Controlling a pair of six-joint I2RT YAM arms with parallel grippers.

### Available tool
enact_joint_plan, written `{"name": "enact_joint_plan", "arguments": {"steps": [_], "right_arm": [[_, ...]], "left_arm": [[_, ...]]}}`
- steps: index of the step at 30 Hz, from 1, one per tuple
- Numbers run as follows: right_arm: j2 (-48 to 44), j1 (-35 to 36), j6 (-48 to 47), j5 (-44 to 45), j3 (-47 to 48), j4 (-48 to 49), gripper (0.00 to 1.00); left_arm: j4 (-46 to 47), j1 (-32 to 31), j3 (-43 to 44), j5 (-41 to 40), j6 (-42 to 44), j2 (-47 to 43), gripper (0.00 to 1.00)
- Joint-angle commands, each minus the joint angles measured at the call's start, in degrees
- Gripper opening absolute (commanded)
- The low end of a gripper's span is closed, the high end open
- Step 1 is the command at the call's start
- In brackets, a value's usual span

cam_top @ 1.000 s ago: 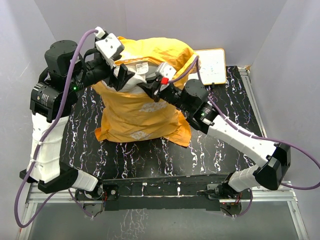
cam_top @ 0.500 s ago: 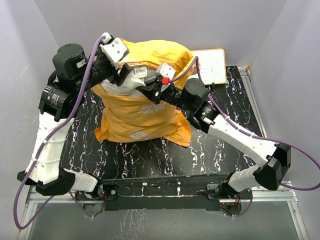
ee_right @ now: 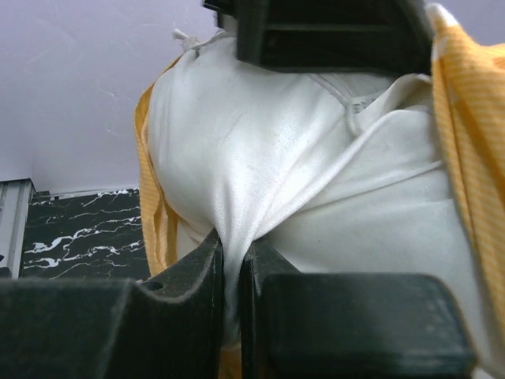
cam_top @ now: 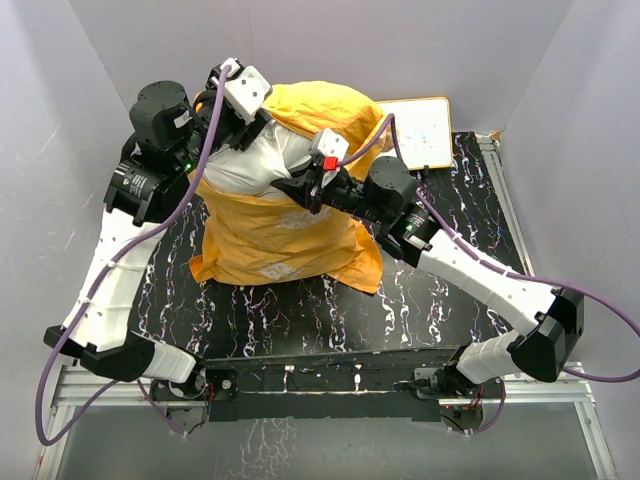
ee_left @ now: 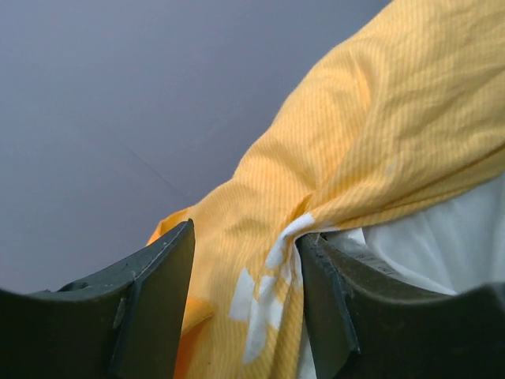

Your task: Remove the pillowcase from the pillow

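Right gripper (ee_right: 233, 245) clamps plump white stuffed pillow (ee_right: 260, 158); left gripper (ee_left: 245, 237), at its 11 o'clock, jaws apart facing floppy orange fabric pillowcase (ee_left: 355, 142)

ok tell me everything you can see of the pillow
The pillow is plump and white, smooth soft-looking fabric with a thin corded seam. Only one end shows, bulging from the open mouth of the orange pillowcase; the rest is hidden inside. The right gripper is shut on a pinched fold of it, drawing the fabric taut.
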Motion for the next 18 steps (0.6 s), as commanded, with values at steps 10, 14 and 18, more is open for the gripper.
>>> {"name": "enact_joint_plan", "arguments": {"steps": [10, 14, 18], "right_arm": [[-4.68, 1.71, 3.06, -3.09, -8.71, -1.92, 0.08], [-7.23, 1.79, 4.38, -2.86, -12.25, -1.12, 0.08], [-10.82, 1.8, 5.48, -3.04, -14.41, -1.07, 0.08]], "left_arm": [[33.04, -0.11, -1.35, -11.0, 1.49, 0.05, 0.38], [27.71, -0.11, -1.17, -12.14, 0.79, 0.9, 0.36], [21.2, -0.09, -5.99, -14.55, -0.03, 0.19, 0.36]]}}
